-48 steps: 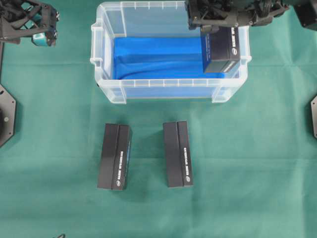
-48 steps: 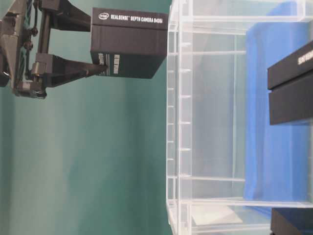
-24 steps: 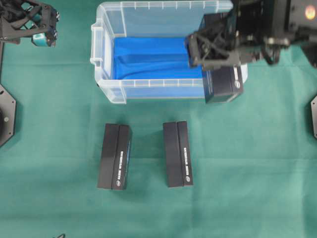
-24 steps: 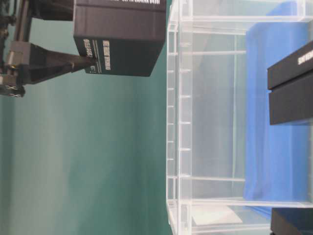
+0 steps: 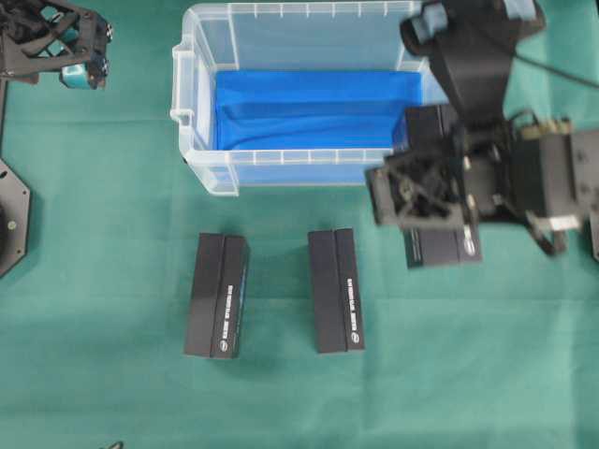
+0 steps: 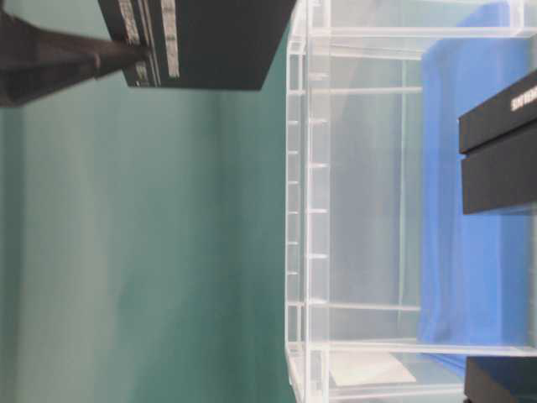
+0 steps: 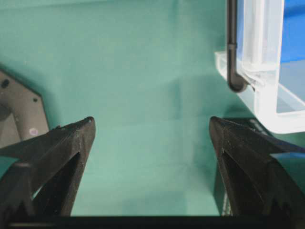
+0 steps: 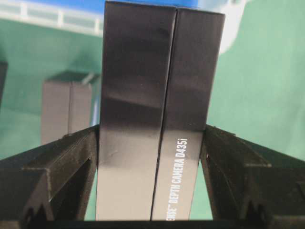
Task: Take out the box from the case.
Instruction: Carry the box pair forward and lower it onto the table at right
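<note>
- The right tool [image 8: 152, 157] pinches a long black cardboard box with white lettering [image 8: 159, 109] between its fingers. In the overhead view the box [image 5: 442, 248] hangs outside the large clear plastic case with a blue cloth bottom [image 5: 201, 112], above the green-covered table [image 5: 112, 234].
- Step in hand, as I judge it: carrying the box out to a resting place.
- Next move calls for lowering it beside the two black boxes [image 5: 217, 295] lying there, then releasing.
- The left tool [image 7: 152, 138] is spread wide, holding nothing.

It looked like a robotics lab bench: a surface [image 5: 112, 374] draped in green cloth, black robot arm bases [image 5: 11, 220] bolted at its edges, identical black depth-camera boxes [image 5: 217, 296] laid out.
</note>
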Tool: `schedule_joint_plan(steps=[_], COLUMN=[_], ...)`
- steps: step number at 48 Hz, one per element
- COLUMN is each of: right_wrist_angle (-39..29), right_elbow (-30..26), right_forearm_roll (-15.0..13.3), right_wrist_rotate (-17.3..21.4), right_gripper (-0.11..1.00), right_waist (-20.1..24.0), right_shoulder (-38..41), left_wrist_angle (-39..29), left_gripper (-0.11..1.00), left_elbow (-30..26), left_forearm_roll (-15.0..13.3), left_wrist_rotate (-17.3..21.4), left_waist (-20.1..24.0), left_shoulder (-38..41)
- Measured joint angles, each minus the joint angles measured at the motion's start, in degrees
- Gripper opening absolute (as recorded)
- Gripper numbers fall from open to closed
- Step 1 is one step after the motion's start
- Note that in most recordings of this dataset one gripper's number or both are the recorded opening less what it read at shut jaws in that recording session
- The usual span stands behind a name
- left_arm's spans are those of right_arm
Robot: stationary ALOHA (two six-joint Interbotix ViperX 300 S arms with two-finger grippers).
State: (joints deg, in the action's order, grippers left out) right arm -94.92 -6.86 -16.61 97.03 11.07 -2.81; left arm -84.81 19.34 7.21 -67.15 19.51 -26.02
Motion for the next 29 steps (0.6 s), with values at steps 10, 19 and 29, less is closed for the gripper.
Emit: schedule_joint_plan(steps=[10, 19, 29], right_wrist_angle=[-0.88, -2.37, -2.20], right_elbow=[0.00, 0.00, 0.00], right_forearm_roll=[-0.09, -0.09, 0.00], right_wrist_rotate=[6.06, 7.82, 8.26], right_gripper=[0.68, 0.68, 0.68], right_waist=[5.10, 7.38, 7.29], right_shoulder=[0.00, 0.00, 0.35], left_wrist_angle=[0.00, 0.00, 0.00], left_gripper=[0.94, 0.94, 0.94], left_elbow=[0.00, 0.00, 0.00], left_forearm_roll=[0.00, 0.00, 0.00], left_wrist_rotate=[0.00, -0.09, -0.18], left_waist=[0.00, 0.00, 0.00], left_shoulder=[0.00, 0.00, 0.00])
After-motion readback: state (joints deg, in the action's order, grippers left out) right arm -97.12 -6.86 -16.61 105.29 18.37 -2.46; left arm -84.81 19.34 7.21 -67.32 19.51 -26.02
